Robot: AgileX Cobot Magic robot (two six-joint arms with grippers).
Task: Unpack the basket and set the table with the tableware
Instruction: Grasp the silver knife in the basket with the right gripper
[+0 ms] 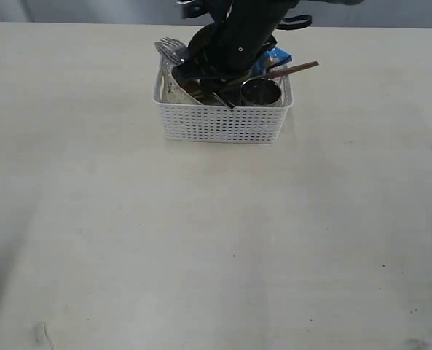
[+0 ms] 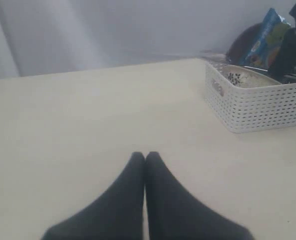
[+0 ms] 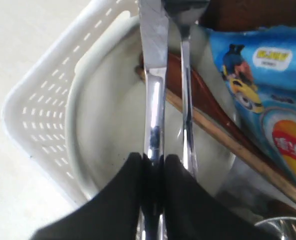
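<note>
The white basket stands on the table at the far middle. My right gripper is inside it, shut on the handle of the steel knife. The steel fork lies right beside the knife, outside the grip. Both rest over the cream bowl. A reddish-brown wooden spoon and brown chopsticks cross under them. A steel cup sits in the basket's right end. My left gripper hovers shut and empty over bare table, apart from the basket.
A blue chip bag leans in the basket beside the cutlery, with a brown plate behind it. The right arm covers much of the basket's contents in the exterior view. A grey wall runs along the table's far edge.
</note>
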